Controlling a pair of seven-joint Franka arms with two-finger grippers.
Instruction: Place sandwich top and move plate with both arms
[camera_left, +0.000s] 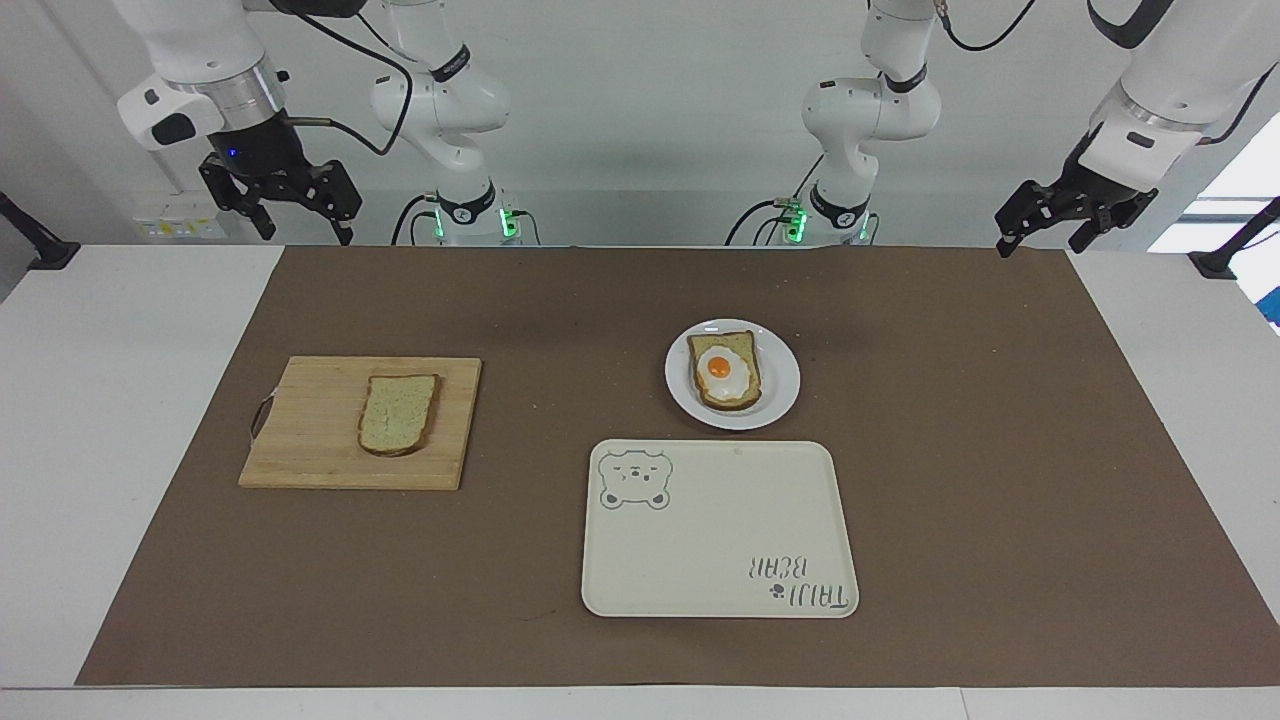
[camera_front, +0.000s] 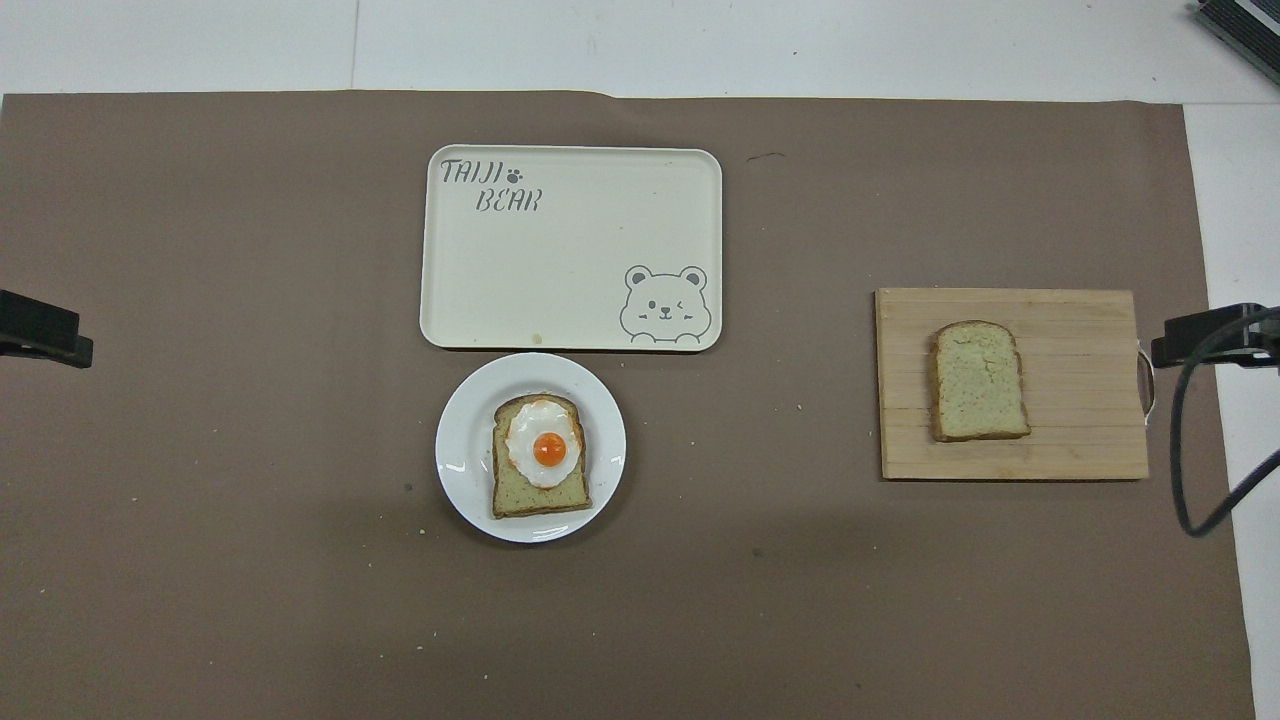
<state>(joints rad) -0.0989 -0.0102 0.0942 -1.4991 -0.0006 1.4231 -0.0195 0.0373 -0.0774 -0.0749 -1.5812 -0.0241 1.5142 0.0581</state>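
**Two slices, one plate, both grippers raised and holding nothing**

You have two bread slices on the table. The sandwich top (camera_left: 399, 413) lies flat on the one wooden cutting board (camera_left: 300, 430), toward the right arm's end. The other slice (camera_left: 724, 372) carries a single fried egg (camera_left: 722, 368) and sits on the one white plate (camera_left: 780, 395), near the middle of the brown mat (camera_left: 1000, 450). One cream tray (camera_left: 700, 540) with a bear drawing lies just beside the plate, farther from the robots.

Your left gripper (camera_left: 1045, 232) and right gripper (camera_left: 295, 222) both wait in the air out at the mat's left and right sides, jaws spread.
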